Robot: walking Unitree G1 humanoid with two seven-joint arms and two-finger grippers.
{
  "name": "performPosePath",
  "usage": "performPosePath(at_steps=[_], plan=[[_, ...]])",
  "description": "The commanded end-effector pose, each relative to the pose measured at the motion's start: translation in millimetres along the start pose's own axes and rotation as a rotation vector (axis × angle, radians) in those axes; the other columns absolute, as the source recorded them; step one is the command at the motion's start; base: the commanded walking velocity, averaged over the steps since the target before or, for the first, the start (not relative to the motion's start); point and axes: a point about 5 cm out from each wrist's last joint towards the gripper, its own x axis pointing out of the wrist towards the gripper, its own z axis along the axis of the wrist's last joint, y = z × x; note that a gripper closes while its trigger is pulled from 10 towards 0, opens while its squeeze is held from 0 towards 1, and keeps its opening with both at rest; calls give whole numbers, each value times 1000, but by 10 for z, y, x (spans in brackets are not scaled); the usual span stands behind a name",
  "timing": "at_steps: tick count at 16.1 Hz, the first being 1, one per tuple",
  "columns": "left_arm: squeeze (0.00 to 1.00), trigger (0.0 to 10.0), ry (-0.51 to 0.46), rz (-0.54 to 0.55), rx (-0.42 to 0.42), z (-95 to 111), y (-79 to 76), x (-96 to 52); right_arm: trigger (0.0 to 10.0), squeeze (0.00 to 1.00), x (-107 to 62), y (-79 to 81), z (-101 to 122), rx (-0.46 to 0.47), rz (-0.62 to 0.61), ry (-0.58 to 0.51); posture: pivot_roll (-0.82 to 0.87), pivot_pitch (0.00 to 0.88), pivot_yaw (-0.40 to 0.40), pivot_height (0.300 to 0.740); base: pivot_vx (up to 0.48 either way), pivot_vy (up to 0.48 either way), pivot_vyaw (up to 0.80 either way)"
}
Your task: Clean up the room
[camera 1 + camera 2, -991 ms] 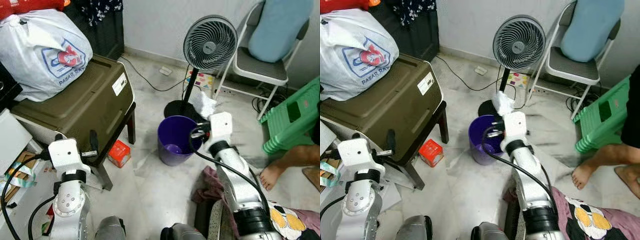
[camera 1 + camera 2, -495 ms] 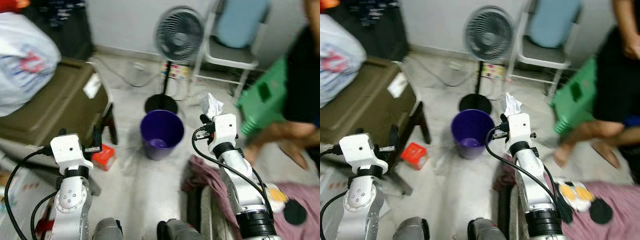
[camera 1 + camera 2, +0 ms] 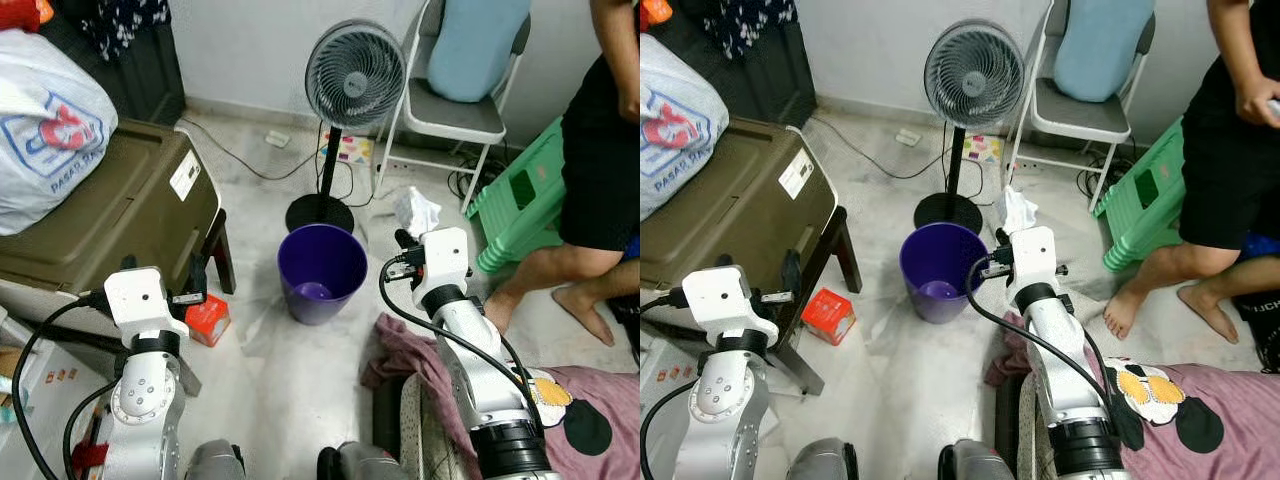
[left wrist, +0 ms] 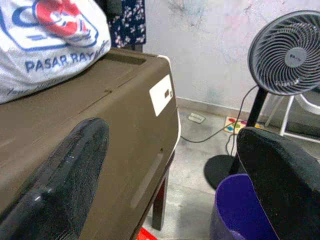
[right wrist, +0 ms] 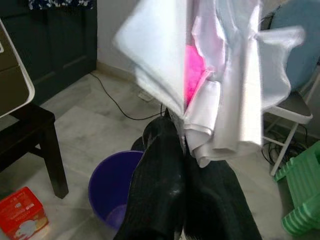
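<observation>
We see the right tool (image 3: 404, 238) right of centre, clamped on a crumpled white wrapper (image 3: 417, 211) that sticks up just above its fingers. The purple bin (image 3: 322, 270) stands on the floor just left of it. The left tool (image 4: 170, 190), lower left, is spread wide, holding nothing, beside the brown box (image 3: 110, 215).

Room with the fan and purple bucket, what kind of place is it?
Probably a lived-in room in a home: a standing fan, a folding chair with a blue cushion, and clothes on the floor near a purple bucket.
</observation>
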Motion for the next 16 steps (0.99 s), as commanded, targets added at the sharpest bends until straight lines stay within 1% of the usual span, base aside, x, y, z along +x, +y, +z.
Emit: performPosePath(at_steps=[1, 9, 16], plan=[[0, 10000, 0, -17, 0, 2, -23, 13, 10000, 0, 14, -33, 55, -8, -8, -18, -18, 83, -88, 740, 262, 0, 0], [0, 10000, -1, -20, 3, 2, -23, 18, 10000, 0, 20, -12, 65, -15, 0, -22, -16, 84, -85, 740, 275, 0, 0], [0, 10000, -1, -19, 7, 3, -18, 26, 10000, 0, 25, -1, 71, -15, 2, -25, -16, 85, -84, 740, 318, 0, 0]])
